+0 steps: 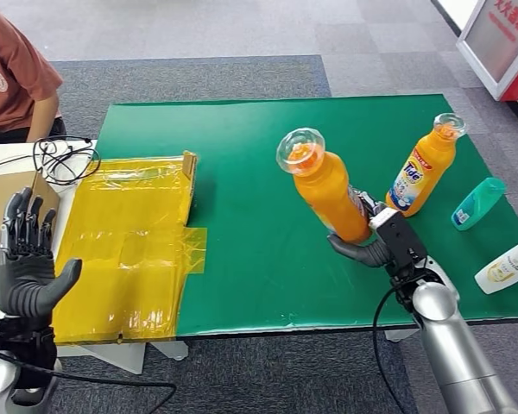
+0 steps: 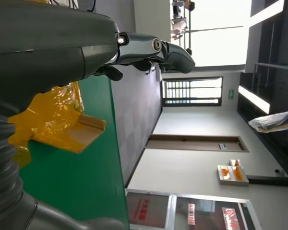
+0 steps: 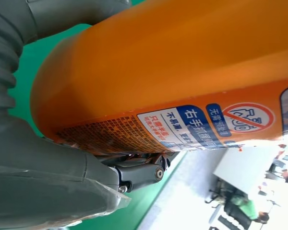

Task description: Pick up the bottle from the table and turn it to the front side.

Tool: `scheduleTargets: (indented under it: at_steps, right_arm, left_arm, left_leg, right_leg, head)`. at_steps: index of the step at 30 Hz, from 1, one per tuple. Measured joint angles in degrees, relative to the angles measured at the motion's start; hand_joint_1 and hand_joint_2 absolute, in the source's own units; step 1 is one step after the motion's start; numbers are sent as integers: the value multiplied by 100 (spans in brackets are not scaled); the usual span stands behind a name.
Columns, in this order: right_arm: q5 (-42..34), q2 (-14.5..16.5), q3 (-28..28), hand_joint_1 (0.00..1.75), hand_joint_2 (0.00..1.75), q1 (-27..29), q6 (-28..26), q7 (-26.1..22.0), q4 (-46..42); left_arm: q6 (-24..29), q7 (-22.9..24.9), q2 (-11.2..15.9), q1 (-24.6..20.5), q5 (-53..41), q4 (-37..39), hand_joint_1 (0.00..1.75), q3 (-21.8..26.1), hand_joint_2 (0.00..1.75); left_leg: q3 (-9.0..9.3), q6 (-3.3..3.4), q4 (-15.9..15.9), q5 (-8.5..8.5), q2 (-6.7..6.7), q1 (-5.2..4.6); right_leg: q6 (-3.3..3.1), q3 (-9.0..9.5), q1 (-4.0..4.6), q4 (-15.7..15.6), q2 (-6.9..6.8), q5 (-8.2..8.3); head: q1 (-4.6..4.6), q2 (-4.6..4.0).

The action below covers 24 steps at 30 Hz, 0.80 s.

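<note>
Bottle: the orange bottle (image 1: 326,191) is up off the green table (image 1: 243,259), over the middle-right part of it, in the right hand (image 1: 367,246).
Which way it points: its long side leans — the clear cap (image 1: 300,150) is high and tips toward the robot's left, and the bottom sits low in the hand.
Right hand: it holds the bottle near its bottom, with the thumb under it and the fingers wrapped round the far side. In the right wrist view the orange side (image 3: 171,62) lies right against the hand, with a strip of label and small print by the fingers (image 3: 142,172).
Left hand: the left hand (image 1: 25,259) is well apart, held up by the yellow taped cardboard (image 1: 129,250). Its fingers are spread and it holds nothing.
Nearer hand: the right — it already has the bottle.
Next move, my guess: the bottle needs a turn about its long side so the front label faces the robot. A lean this big could let it slip.
Other bottle: a second orange bottle (image 1: 426,168) stands just past the right hand, close enough to be bumped.
</note>
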Motion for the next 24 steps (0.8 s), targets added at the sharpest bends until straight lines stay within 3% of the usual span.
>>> scheduleTargets:
  at_steps: [14,24]
  right_arm:
    - [-298,460,761,175,175,-559,9,-128,-11]
    - [-28,588,1411,175,175,-745,71,-105,0]
  left_arm:
    - [-192,340,179,-1550,-480,1627,0,-649,175]
    - [-115,537,223,-2374,-990,2087,0,-1278,175]
  left_leg:
    - [-1,0,0,4,0,0]
    - [-2,-1,0,5,0,0]
  right_leg:
    - [-3,-3,0,2,1,5]
    - [-4,-5,0,2,1,5]
  head:
    - [0,1]
    - [-1,1]
